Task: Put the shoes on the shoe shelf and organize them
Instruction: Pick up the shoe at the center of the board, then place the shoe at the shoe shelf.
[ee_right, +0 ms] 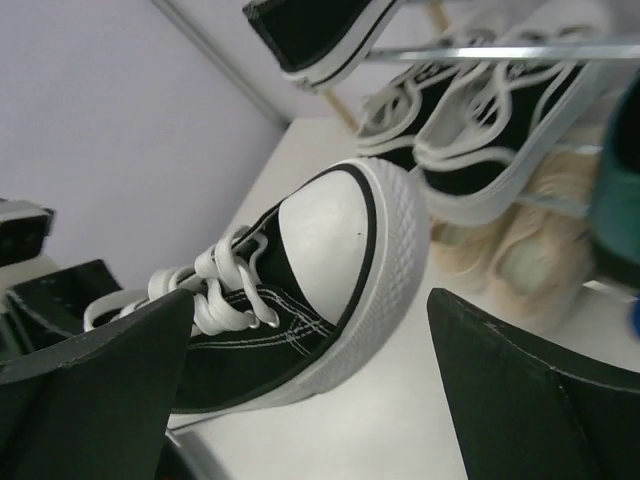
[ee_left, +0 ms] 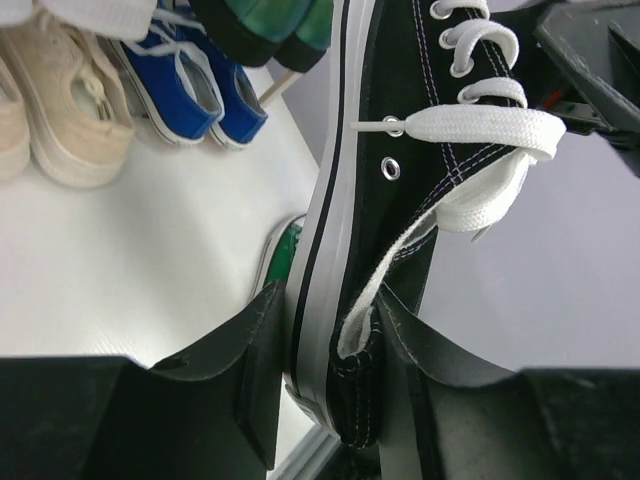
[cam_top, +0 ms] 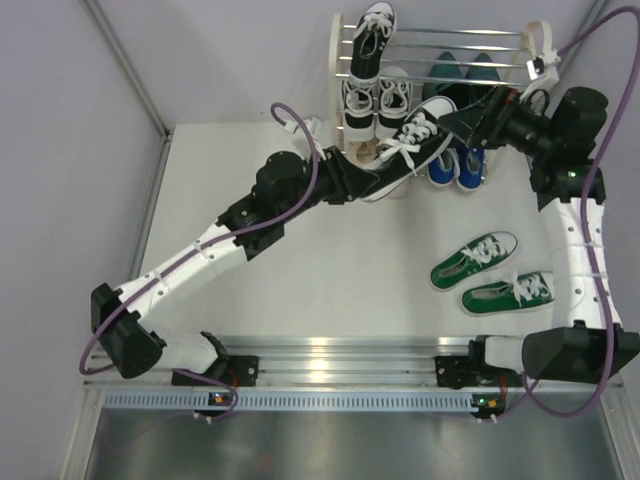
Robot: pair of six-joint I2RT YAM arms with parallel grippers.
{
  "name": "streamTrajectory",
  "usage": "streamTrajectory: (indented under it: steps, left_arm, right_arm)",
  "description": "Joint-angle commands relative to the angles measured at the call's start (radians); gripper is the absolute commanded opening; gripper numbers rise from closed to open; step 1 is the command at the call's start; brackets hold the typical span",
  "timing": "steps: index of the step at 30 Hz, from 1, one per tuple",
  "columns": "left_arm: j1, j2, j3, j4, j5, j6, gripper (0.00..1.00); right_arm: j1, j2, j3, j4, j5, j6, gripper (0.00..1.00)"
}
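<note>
Black-and-white sneaker (cam_top: pixel 408 150), gripped at its heel by the left pincer (ee_left: pixel 330 345) and held aloft just before the shoe shelf (cam_top: pixel 337 50), toe between the wide-open right pincer (ee_right: pixel 310 360), seemingly so one arm alone can shelve it.

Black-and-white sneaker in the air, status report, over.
Left gripper shut on sneaker heel. Right gripper open, flanking its toe. Sneaker aloft before shoe shelf. Green pair unshelved.
</note>
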Motion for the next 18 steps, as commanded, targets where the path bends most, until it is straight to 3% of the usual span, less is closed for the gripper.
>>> streamTrajectory:
  steps: [1, 7, 18]
  left_arm:
    - [0.007, 0.02, 0.11, 0.101, -0.053, 0.073, 0.0]
    - [0.021, 0.215, 0.366, 0.092, -0.179, 0.146, 0.0]
    - [0.092, 0.577, 0.782, 0.12, -0.369, 0.125, 0.0]
  right_arm:
    - [-0.071, -0.033, 0.152, -0.264, 0.121, -0.476, 0.99]
    - [-0.289, -0.146, 0.048, -0.116, -0.028, -0.47, 0.99]
    - [-0.309, -0.237, -0.032, -0.117, -0.072, -0.472, 0.99]
